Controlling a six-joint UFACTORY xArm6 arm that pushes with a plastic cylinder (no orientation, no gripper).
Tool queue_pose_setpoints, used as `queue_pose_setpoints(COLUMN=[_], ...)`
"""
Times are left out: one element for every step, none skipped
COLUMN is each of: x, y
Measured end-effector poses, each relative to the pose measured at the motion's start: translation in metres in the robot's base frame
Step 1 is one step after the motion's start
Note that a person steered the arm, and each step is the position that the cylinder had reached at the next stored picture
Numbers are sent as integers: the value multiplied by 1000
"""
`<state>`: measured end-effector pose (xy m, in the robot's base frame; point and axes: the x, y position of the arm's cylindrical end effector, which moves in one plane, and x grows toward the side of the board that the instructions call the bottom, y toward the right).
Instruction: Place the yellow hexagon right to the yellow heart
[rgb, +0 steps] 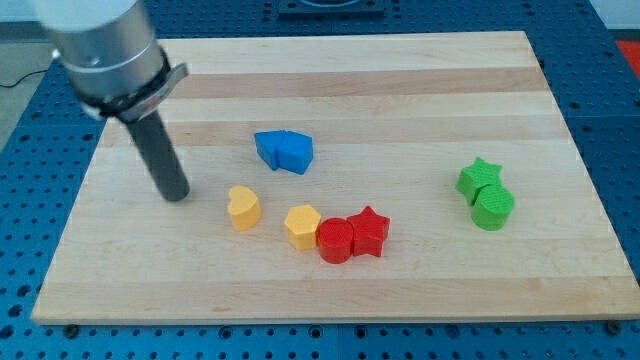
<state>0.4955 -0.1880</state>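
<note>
In the camera view, no brand, label or readable writing shows on the arm, the blocks or the wooden tabletop (420, 290). The arm enters from the view's top left as a wide grey cylinder, and from it a straight dark rod slants slightly down toward the view's right; my tip (176, 195) rests on the board at the view's left. There is no end effector with jaws here, only this rod, so nothing opens or clamps, and the tip touches no block. The yellow heart (243, 207) lies just to the view's right of the tip, with a clear gap between them. The yellow hexagon (302, 226) sits to the view's right of the heart and a little lower, apart from it, and touches or nearly touches the red cylinder (335, 240), which presses against the red star (369, 231). Two blue blocks (283, 150), shapes unclear, sit together above the heart. Well apart at the view's right, a green star (479, 179) touches a green cylinder (493, 208).
</note>
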Motion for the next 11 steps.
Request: queue_pose_setpoints(x=[49,85,92,92,92,92,92,77,74,74,63], y=[11,42,90,127,127,141,150,150,150,155,155])
